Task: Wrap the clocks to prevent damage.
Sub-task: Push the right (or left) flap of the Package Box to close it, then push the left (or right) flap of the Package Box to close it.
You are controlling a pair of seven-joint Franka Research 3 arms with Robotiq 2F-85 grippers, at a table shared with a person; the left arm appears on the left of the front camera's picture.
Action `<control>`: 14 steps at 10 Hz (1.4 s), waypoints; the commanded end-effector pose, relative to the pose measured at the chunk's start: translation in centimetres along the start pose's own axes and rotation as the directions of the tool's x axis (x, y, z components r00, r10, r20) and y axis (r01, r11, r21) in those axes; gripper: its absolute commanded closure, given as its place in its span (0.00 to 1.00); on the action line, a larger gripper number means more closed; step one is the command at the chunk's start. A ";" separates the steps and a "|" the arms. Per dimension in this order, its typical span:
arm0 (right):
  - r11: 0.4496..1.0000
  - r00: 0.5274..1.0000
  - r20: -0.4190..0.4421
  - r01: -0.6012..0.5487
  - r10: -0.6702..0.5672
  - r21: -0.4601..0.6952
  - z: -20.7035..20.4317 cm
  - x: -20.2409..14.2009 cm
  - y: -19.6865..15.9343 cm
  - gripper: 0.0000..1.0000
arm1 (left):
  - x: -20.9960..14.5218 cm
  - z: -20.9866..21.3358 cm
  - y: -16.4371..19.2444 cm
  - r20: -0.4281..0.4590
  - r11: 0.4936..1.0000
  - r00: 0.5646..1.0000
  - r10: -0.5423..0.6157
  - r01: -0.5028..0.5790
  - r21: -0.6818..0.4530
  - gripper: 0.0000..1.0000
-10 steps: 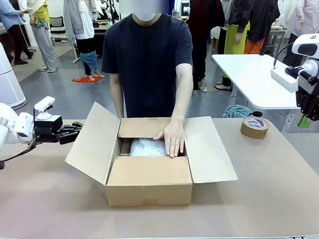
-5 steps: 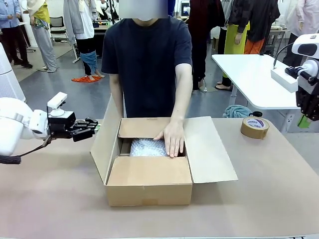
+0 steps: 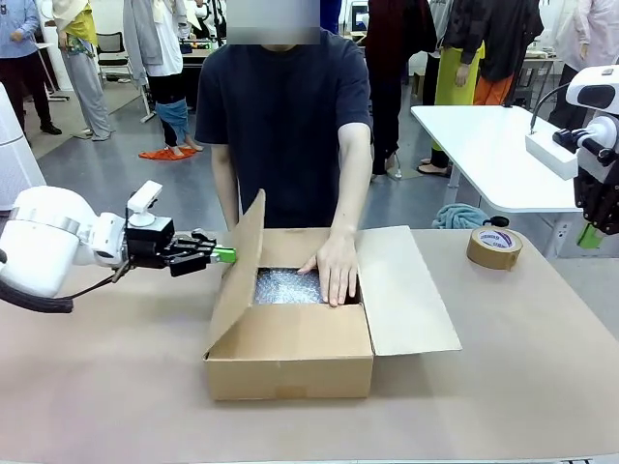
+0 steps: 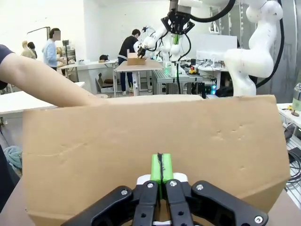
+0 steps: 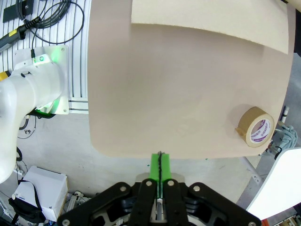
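Note:
An open cardboard box (image 3: 290, 362) sits mid-table with a bubble-wrap bundle (image 3: 286, 286) inside; whatever it wraps is hidden. A person's hand (image 3: 334, 271) rests on the bundle and the far flap. My left gripper (image 3: 224, 254) is shut, its green tips against the outside of the box's left flap (image 3: 237, 275), which stands nearly upright. In the left wrist view the shut pads (image 4: 161, 168) press on that flap (image 4: 94, 150). Shut and holding nothing, my right gripper (image 3: 589, 237) hangs high at the right edge, and its pads (image 5: 160, 167) look down over the table's corner.
A roll of brown tape (image 3: 494, 247) (image 5: 256, 127) lies on the table at the right. The box's right flap (image 3: 406, 290) lies spread outward. A white side table (image 3: 493, 145) stands behind on the right. The person stands close against the far edge.
My left gripper has travelled right and pushed the left flap from lying outward up to nearly vertical. The right arm and the person's hand have stayed still.

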State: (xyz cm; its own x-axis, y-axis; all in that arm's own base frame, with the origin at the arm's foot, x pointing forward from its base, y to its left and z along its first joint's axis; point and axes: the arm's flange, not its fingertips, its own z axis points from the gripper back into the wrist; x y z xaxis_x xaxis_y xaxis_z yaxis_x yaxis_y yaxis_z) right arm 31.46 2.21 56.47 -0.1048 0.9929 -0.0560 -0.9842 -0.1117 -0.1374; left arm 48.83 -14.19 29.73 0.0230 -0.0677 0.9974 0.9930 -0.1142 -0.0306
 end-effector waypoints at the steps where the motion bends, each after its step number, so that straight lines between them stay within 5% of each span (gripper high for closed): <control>1: 1.000 1.000 0.021 -0.015 0.015 0.003 -0.2 0.0 0.0 0.99 | -0.9 -1.2 0.9 -0.043 1.000 0.999 -0.007 0.008 0.020 1.00; 7: 1.000 1.000 0.021 -0.015 0.015 0.003 -0.2 0.0 0.0 0.99 | -5.8 -0.3 -0.9 -0.143 0.998 0.987 0.068 -0.070 -0.007 1.00; 9: 1.000 1.000 0.021 -0.015 0.015 0.003 -0.2 0.0 0.0 0.99 | -2.9 -0.4 0.4 -0.059 0.999 0.997 0.045 -0.045 0.010 1.00; 14: 1.000 1.000 0.021 -0.015 0.015 0.003 -0.2 0.0 0.0 0.99 | -2.9 -0.4 0.4 -0.059 0.999 0.997 0.045 -0.045 0.010 1.00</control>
State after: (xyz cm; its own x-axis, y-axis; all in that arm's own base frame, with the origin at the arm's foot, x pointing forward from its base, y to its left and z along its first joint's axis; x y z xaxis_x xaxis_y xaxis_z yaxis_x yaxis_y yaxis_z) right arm 31.46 2.21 56.47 -0.1050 0.9929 -0.0561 -0.9842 -0.1118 -0.1374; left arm 49.08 -14.47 27.05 0.0590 -0.1207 0.9909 0.9921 -0.1029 -0.0716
